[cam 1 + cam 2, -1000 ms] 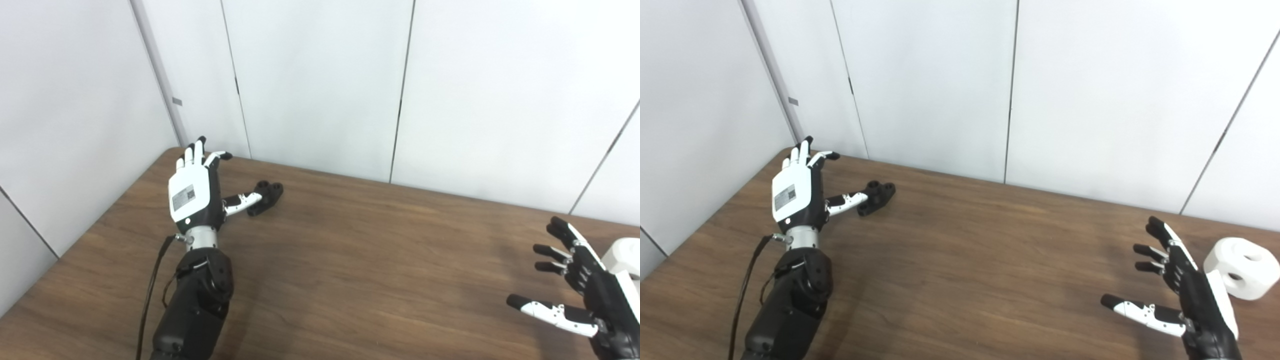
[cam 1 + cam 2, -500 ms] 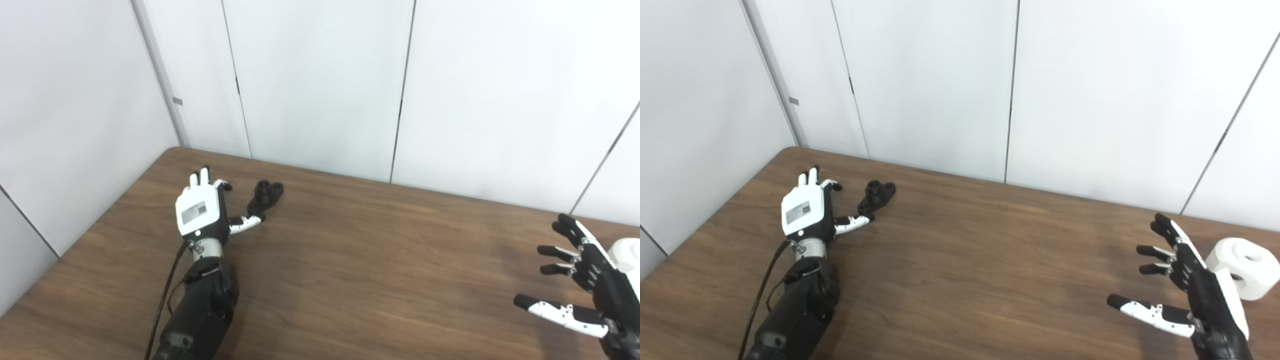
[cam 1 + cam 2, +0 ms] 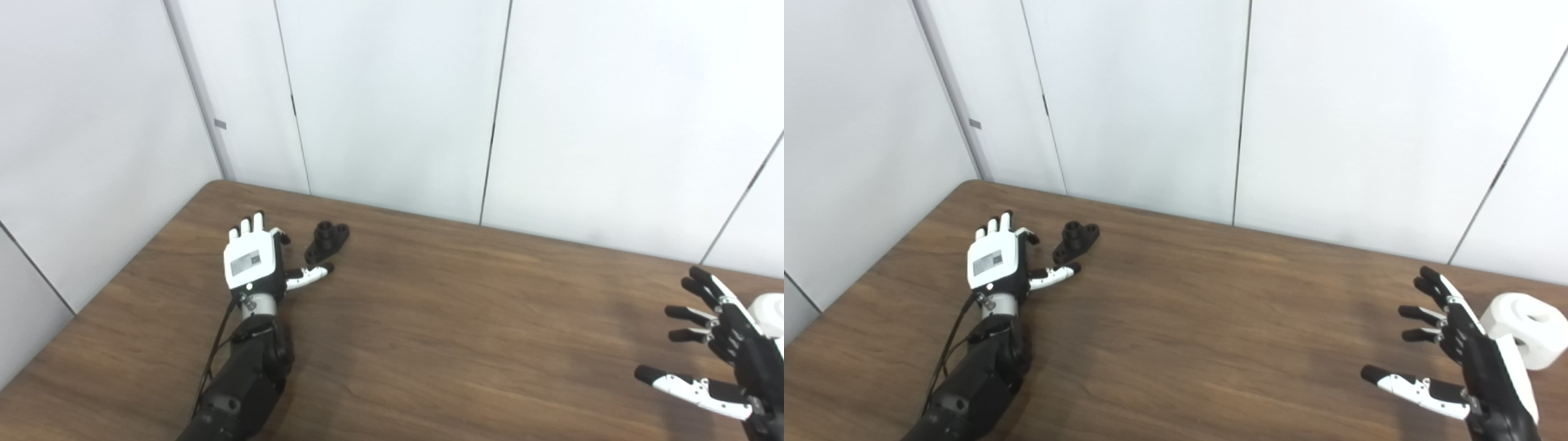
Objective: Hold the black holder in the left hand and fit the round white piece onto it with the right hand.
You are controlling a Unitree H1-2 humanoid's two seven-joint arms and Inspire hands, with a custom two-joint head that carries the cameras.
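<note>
The small black holder point(image 3: 327, 239) lies on the brown table point(image 3: 441, 318) near its far left corner. Just left of it rests my left hand point(image 3: 252, 263), open, back upward, its thumb reaching toward the holder's near end without holding it. The round white piece point(image 3: 1526, 329), with a hole in its side, stands at the far right of the table. My right hand point(image 3: 1461, 361) hovers open just left of that piece, fingers spread and nothing in them. In the left eye view only a sliver of the white piece point(image 3: 770, 306) shows at the edge.
White wall panels point(image 3: 392, 98) rise directly behind the table's back edge and along its left side. The table's left edge runs diagonally close to my left forearm point(image 3: 242, 386).
My left hand has come down, so it now lies low beside the holder. My right hand has shifted slightly right, closer to the white piece.
</note>
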